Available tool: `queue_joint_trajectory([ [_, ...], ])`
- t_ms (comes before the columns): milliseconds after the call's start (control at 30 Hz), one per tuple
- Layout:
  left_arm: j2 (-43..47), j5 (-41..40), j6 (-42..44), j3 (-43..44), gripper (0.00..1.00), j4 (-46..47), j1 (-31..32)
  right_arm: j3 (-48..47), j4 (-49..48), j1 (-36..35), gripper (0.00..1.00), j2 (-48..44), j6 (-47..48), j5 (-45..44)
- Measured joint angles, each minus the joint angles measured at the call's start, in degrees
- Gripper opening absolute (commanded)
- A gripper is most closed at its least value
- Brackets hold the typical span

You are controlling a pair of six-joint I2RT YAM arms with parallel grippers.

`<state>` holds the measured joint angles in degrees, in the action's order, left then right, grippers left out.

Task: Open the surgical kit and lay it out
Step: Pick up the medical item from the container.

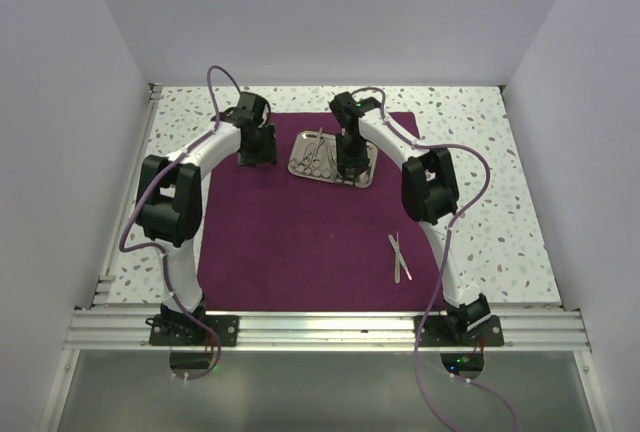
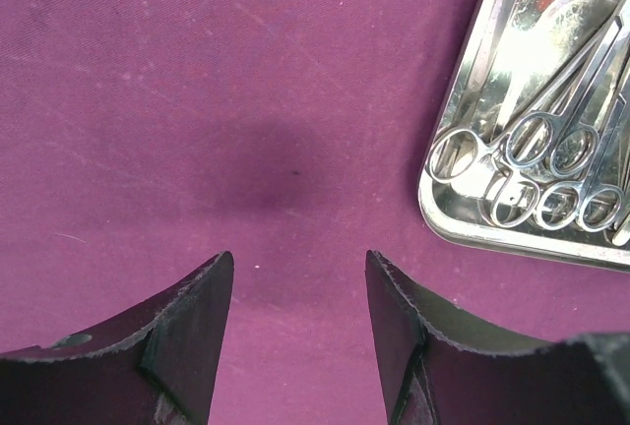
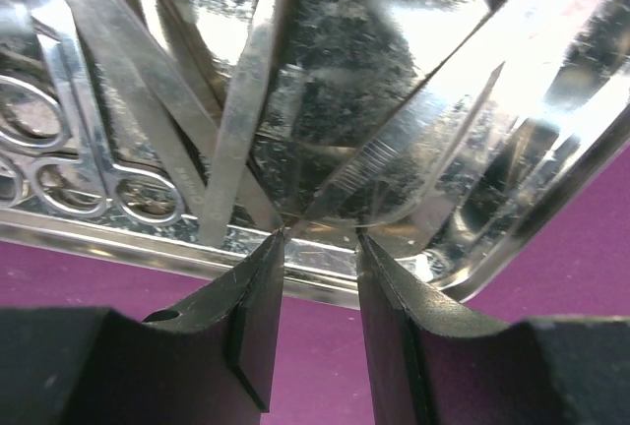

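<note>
The dark purple cloth lies spread flat on the table. The shiny steel tray sits on its far middle and holds several silver instruments. My right gripper hangs over the tray's right part. In the right wrist view it is open with a narrow gap, its fingertips at the tray's near rim, by the end of ridged tweezers. My left gripper is open and empty above bare cloth, left of the tray with ring-handled scissors.
Two silver instruments lie crossed on the cloth at the near right, beside the right arm. The speckled tabletop surrounds the cloth. White walls close in the left, right and back. A metal rail runs along the near edge.
</note>
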<state>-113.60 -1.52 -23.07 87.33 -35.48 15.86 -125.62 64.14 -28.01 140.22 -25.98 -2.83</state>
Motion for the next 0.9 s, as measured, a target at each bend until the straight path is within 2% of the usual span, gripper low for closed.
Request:
queue_joint_trajectory([
  [367, 0.0, 0.0, 0.2, 0.0, 0.6, 0.0, -0.1, 0.0, -2.5, 0.0, 0.39, 0.0, -1.7, 2.4],
  [533, 0.0, 0.0, 0.2, 0.0, 0.6, 0.1, -0.1, 0.0, -2.6, 0.0, 0.35, 0.0, -2.3, 2.1],
  [900, 0.0, 0.4, 0.2, 0.0, 0.6, 0.3, -0.4, 0.4, -0.4, -1.1, 0.31, 0.4, -2.0, -4.6],
])
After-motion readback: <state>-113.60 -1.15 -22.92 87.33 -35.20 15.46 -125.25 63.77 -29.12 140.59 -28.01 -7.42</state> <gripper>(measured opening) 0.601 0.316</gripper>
